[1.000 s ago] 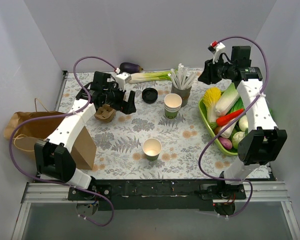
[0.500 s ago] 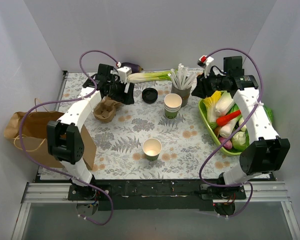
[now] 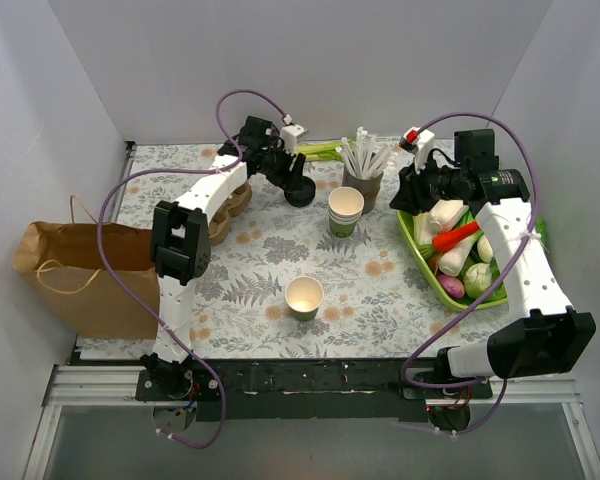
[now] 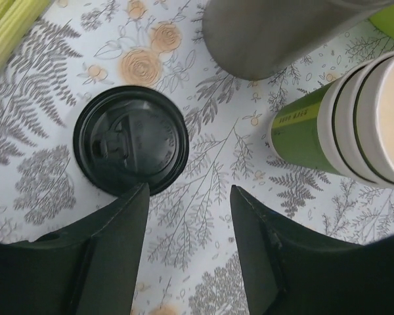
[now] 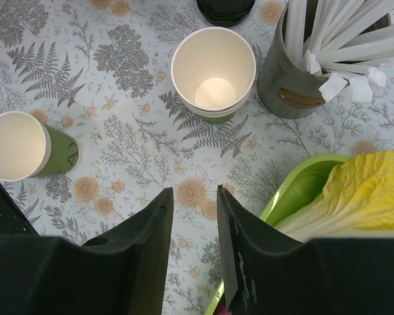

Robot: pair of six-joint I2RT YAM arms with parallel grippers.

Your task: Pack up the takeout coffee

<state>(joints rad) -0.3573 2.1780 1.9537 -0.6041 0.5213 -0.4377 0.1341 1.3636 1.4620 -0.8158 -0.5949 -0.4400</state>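
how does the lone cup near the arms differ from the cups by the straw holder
The lone cup is one cup; the stacked cups are several nested, so they stand taller. The lone cup stands by itself, while the stacked cups sit beside the straw holder. Both are lidless, upright, cream over green.

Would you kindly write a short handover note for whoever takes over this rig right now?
Left claw: open, empty, just by the loose black lid at the back of the table.
Right claw: open, empty, over the table near the stack of cups.
Single cup: upright near the front, no lid.
Paper bag: at the table's left edge.
Done: nothing packed.
Left to do, likely: lid the cup, put it in the bag.
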